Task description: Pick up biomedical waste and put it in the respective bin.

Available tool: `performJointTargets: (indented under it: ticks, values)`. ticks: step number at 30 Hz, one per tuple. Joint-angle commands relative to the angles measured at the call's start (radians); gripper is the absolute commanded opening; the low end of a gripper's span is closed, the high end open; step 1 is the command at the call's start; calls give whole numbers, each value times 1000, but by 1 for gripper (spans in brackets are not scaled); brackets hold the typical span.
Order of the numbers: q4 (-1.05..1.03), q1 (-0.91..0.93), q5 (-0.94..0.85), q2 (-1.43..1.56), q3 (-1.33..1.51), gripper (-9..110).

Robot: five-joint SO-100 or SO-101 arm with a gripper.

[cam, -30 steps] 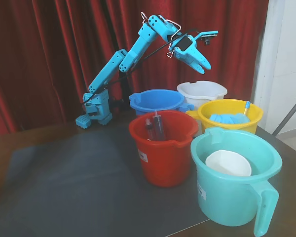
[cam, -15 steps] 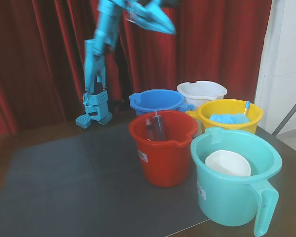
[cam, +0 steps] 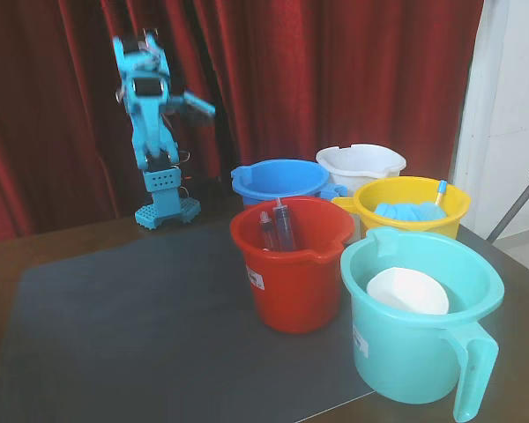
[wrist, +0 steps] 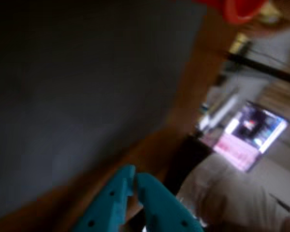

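Observation:
The white bucket (cam: 361, 164) with a lipped, wavy rim stands at the back right, behind the blue and yellow buckets. The slim clear-greyish syringe-like stick stands in the red bucket. My blue arm is folded upright at the back left, far from the buckets. Its gripper (cam: 203, 107) points right, high above the table. In the wrist view the gripper (wrist: 134, 176) enters from the bottom edge. Its fingertips (wrist: 121, 181) touch and hold nothing. The view is blurred and looks over the dark mat and the table edge.
A red bucket (cam: 291, 264) holds two blue-tinted syringes (cam: 279, 226). A blue bucket (cam: 278, 179) is behind it. A yellow bucket (cam: 412, 210) holds blue items and a blue-tipped white stick (cam: 440, 190). A teal bucket (cam: 419, 330) holds a white disc (cam: 407, 291). A dark mat (cam: 132, 326) covers the table.

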State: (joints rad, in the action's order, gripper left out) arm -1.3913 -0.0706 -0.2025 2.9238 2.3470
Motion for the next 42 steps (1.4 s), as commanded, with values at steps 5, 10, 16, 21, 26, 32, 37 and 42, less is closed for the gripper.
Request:
performJointTargets:
  ticks: [5, 10, 16, 21, 26, 32, 37, 42]
  values:
    - [155, 103, 67, 153, 396, 0]
    - [161, 153, 95, 213, 592, 0]
    - [-58, 155, 81, 239, 540, 0]
    - [-89, 155, 89, 239, 525, 0]
    - [-89, 156, 92, 239, 525, 0]
    - [-89, 156, 95, 239, 525, 0]
    - [-89, 156, 95, 239, 525, 0]
    - [-89, 156, 95, 239, 525, 0]
